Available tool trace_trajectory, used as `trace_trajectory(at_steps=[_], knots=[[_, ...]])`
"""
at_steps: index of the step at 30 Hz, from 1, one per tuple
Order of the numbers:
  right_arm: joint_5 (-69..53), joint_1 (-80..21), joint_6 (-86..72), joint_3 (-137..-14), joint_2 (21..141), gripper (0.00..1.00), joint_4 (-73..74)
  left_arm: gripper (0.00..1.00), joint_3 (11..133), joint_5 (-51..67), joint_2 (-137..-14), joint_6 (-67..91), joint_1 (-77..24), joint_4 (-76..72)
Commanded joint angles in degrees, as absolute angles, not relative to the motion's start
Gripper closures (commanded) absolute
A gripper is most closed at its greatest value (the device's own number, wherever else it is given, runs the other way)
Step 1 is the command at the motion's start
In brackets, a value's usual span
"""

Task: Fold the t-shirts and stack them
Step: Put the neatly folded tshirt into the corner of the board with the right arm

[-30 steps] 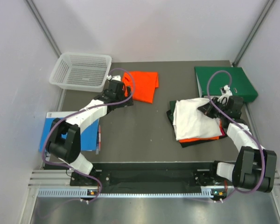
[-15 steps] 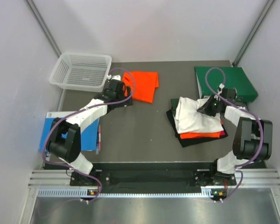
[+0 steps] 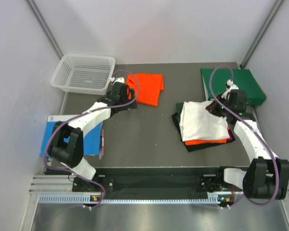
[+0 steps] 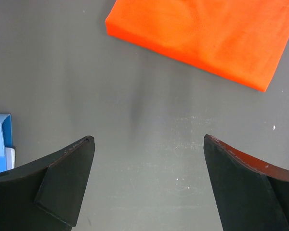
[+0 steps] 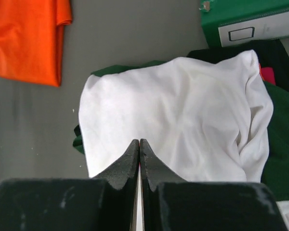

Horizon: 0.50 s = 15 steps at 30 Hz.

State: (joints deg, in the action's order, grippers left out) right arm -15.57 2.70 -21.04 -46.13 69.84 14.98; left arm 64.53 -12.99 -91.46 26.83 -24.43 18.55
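Nudges the right gripper (image 3: 211, 108) a little nearer the green binder (image 3: 233, 82), over the white t-shirt's (image 3: 200, 122) binder-side corner. Swings that arm's elbow low and outward again. Resettles the shirt's edge slightly.

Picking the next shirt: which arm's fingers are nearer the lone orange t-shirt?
Left. The left fingers hang open just beside the orange t-shirt; the right fingers, shut, are across the table above the white t-shirt.

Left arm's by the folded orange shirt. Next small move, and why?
Probably ease the left gripper forward and down onto the near edge of the orange t-shirt, then close. Its jaws stand wide open over the table just short of it, and it lies apart from the stack topped by the white t-shirt.
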Motion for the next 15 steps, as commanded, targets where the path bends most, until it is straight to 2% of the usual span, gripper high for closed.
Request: trace_trajectory(at_steps=[1,9,15], knots=[[-20.6,2.1,-22.1,-43.4,65.8,1.00,15.4,0.01,66.5,-13.5,-91.7,26.2,-24.3,18.5],[-27.9,1.9,-25.4,-35.3,72.4,1.00,14.9,0.01,66.7,-12.9,-92.5,26.5,-24.4,18.2],[-25.5,0.9,-26.8,-32.8,77.7,1.00,15.6,0.01,67.1,-13.0,-93.0,26.3,-24.3,18.2]])
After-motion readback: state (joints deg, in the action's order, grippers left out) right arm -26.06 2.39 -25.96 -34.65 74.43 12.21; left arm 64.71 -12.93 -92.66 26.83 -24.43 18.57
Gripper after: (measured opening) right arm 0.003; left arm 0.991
